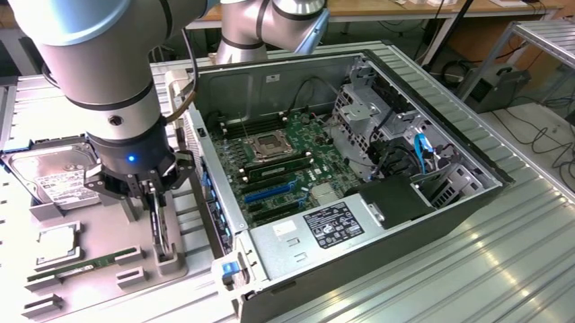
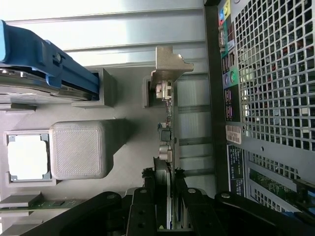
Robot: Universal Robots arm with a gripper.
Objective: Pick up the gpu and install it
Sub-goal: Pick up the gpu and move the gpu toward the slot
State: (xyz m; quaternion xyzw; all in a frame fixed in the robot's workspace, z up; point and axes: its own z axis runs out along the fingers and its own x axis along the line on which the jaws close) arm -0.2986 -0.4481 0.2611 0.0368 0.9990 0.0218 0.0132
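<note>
Gpu (image 2: 165,140) (upright) clamped within hand (image 2: 165,183)

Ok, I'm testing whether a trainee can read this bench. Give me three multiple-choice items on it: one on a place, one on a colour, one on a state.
1. Where is the gpu?
A. flat on the floor
B. on edge in a holder on the grey tray, beside the computer case
C. lifted high above the bench

2. What colour is the RAM stick on the tray?
A. red
B. white
C. green

3. How is the computer case?
A. its side is open and the motherboard is bare
B. closed by a side panel
C. standing upright on its feet

Answers:
1. B: the card stands upright in its holder, right under the gripper.
2. C: the narrow board is green.
3. A: the case lies on its side with the board and slots exposed.
</note>
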